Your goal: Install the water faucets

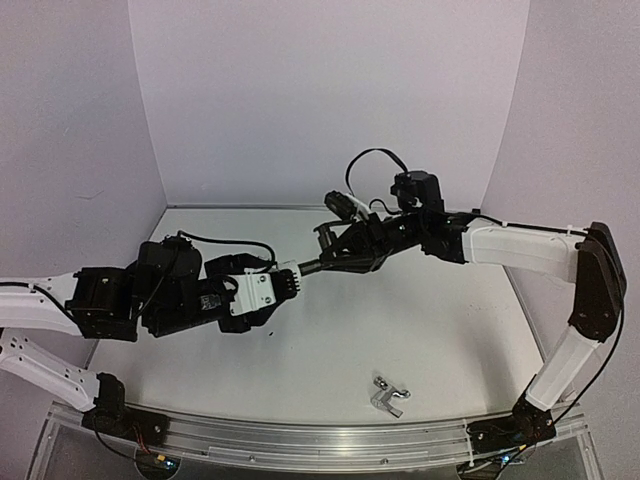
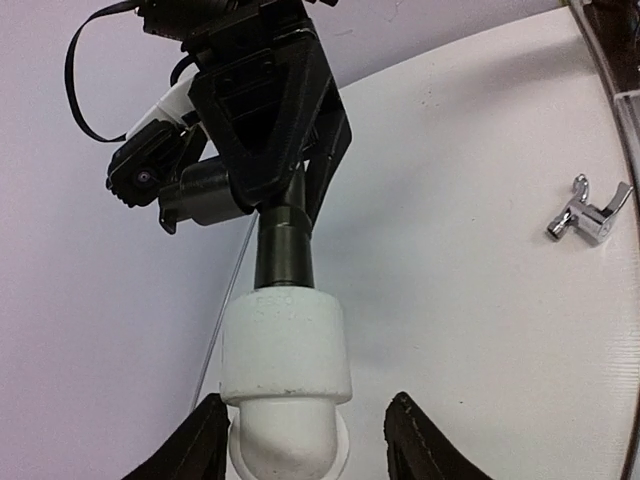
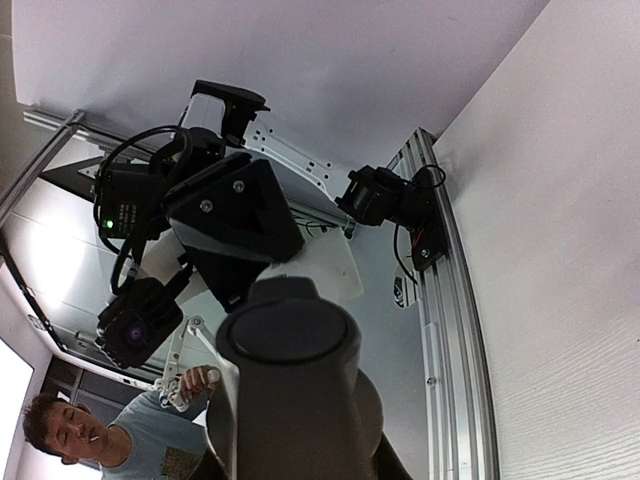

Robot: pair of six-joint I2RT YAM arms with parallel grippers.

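Observation:
The dark grey-black faucet [image 1: 318, 263] hangs above the table's middle, and its stem [image 2: 284, 250] is seated in a white pipe fitting [image 2: 286, 350]. My right gripper [image 1: 350, 248] is shut on the faucet's body [image 3: 290, 390], which fills the bottom of the right wrist view. My left gripper [image 2: 308, 400] is open around the fitting. Its right finger [image 2: 420, 440] stands clear of the fitting, and its left finger [image 2: 200, 445] is close against it. The chrome faucet [image 1: 390, 397] lies loose on the table near the front edge, also visible in the left wrist view [image 2: 590, 212].
An aluminium rail [image 1: 300, 435] runs along the table's near edge. White walls close in the back and both sides. A person [image 3: 80, 440] is visible beyond the rail [image 3: 455, 330] in the right wrist view.

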